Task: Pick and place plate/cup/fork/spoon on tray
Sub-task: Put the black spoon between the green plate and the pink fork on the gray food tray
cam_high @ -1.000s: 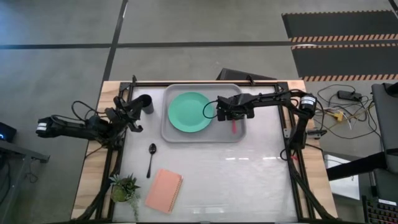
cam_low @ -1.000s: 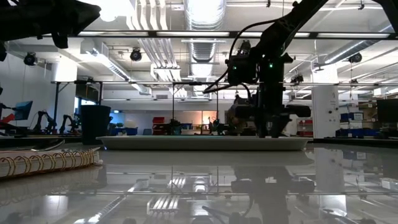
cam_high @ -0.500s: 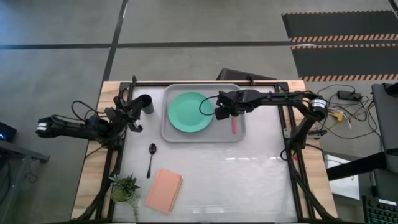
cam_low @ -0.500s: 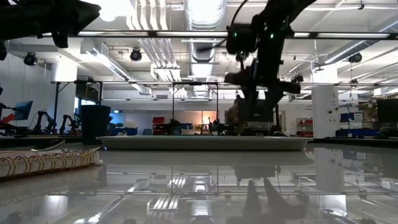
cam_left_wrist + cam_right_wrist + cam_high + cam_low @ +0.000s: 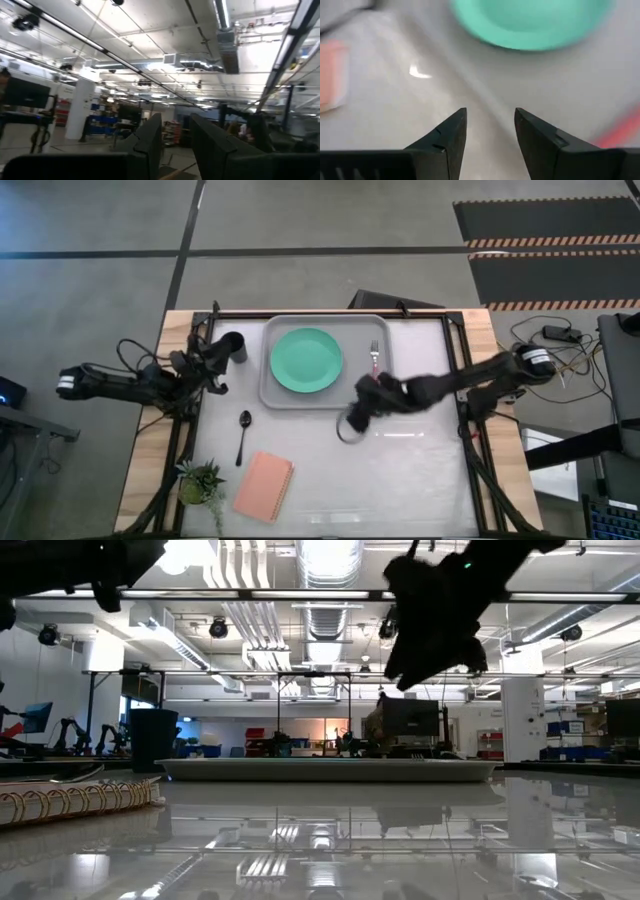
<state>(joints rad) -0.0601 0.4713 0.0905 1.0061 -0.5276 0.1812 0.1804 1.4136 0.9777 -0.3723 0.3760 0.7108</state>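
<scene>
Near-black, the one cup [image 5: 237, 346] stands at the table's left rear, just outside the tray [image 5: 271, 395]; your left end effector [image 5: 212, 367] waits beside it, fingers slightly parted on nothing. The single spoon [image 5: 243, 435] lies on the table in front of the tray. On the tray rest one plate [image 5: 306, 360] and, to its right, one fork [image 5: 375, 357]. Your right end effector [image 5: 489, 131] hangs just in front of the tray, spread and empty, drawing back from the fork.
</scene>
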